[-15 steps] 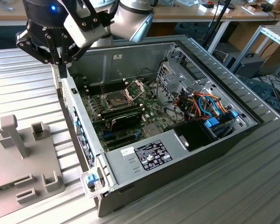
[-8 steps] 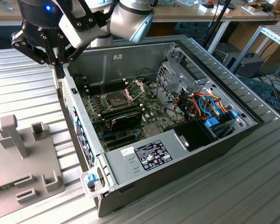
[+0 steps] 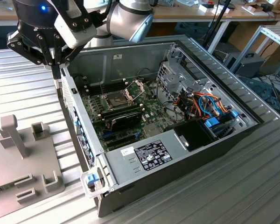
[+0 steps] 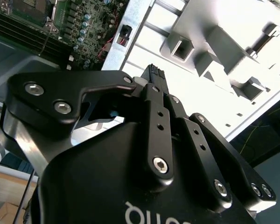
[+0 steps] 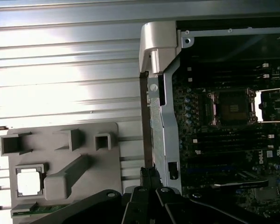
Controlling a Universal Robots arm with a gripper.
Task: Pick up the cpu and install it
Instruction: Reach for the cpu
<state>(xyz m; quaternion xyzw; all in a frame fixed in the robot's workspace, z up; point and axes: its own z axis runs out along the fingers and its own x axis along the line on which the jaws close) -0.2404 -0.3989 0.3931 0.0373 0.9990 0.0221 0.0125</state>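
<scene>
0 steps were done: the cpu (image 5: 28, 182) lay in its grey fixture (image 5: 107, 168), the motherboard socket (image 5: 231, 107) stood open and empty, and the gripper (image 4: 152, 74) hovered pressed together, holding nothing.

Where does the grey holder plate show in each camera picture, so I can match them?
Exterior view: the holder plate sits at the exterior view's left, beside the case wall.
First wrist view: the plate lies outside the case wall, the cpu in one pocket.
Second wrist view: the plate lies past the pincer, outside that wall.
Shared landmark: the case wall.
</scene>
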